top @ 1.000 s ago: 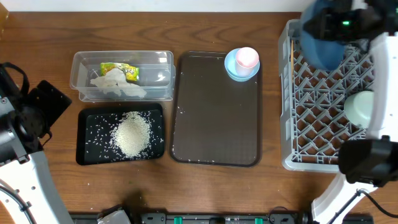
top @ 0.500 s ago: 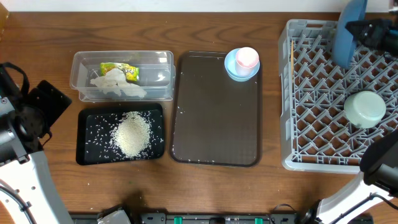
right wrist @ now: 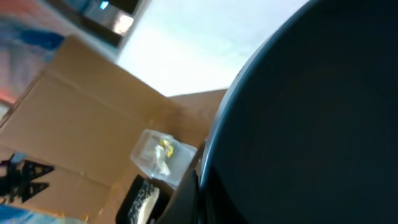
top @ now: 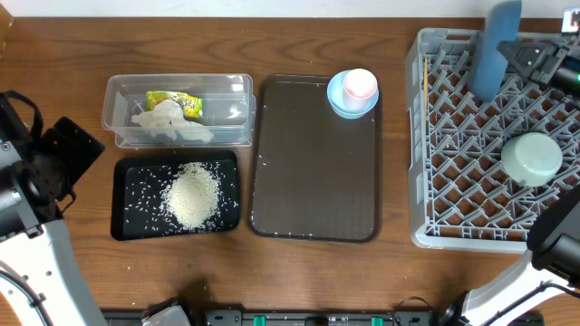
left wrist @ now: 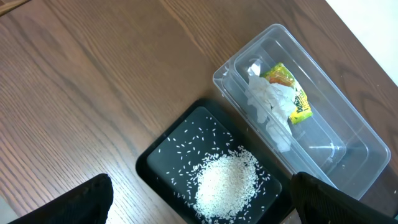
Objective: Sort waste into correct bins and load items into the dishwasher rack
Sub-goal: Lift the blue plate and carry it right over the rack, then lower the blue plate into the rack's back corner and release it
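One thing differs from half a second ago: the dish (top: 497,47) in my right jaws stands nearer upright. From overhead it is seen edge-on, slightly further left over the far edge of the rack (top: 453,186). A second ago it showed its round face, and my right arm covered that end of the rack. My right jaws are clamped on the dish, whose dark surface fills the right half of the right wrist view. I cannot tell whether it touches the pegs. My left jaws stay spread wide and hold nothing, left of the tub (top: 118,100) and black tray (top: 127,222).

Nothing else has shifted:
- The green bowl (top: 532,158) lies in the rack.
- The cup (top: 360,83) sits in the blue bowl (top: 337,101) on the brown tray (top: 313,172).
- Tissue (top: 168,125) and wrapper (top: 177,102) lie in the tub.
- Rice (top: 192,197) lies on the black tray.
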Controlling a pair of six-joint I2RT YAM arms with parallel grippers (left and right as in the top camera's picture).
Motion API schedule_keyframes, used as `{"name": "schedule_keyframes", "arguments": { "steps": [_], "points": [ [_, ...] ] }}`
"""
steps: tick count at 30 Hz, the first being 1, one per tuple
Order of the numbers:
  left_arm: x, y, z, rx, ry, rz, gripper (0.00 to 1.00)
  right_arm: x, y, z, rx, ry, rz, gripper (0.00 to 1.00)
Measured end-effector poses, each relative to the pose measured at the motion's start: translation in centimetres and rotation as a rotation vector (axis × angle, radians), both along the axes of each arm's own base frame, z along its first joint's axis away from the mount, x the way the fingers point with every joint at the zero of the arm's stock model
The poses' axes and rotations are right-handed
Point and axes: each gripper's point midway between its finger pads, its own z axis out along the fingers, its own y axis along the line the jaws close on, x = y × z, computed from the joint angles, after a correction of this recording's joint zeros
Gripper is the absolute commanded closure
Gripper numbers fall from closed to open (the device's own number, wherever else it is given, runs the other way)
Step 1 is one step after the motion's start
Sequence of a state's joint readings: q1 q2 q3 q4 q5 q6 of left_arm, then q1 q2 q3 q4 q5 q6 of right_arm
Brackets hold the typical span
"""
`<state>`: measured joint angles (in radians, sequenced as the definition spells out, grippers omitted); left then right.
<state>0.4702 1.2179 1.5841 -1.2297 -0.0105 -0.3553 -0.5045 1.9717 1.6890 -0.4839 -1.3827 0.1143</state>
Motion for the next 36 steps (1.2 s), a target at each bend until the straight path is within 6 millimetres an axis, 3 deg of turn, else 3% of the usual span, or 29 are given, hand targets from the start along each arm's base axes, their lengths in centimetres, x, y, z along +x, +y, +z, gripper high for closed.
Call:
{"name": "schedule_keyframes", "arguments": {
  "steps": [8,20,36],
  "points": [
    [0.0,0.0,0.0,0.0,0.0,0.0,0.07,-0.1,0.3,0.7,0.037,0.004,0.021,0.99],
    [0.0,0.0,0.0,0.0,0.0,0.0,0.07,1.1,1.2,-0.5,-0.004,0.062,-0.023,0.99],
    [0.0,0.0,0.0,0.0,0.0,0.0,0.07,1.5,0.8,-1.4,0.006,0.139,-0.072,0.99]
  ]
}}
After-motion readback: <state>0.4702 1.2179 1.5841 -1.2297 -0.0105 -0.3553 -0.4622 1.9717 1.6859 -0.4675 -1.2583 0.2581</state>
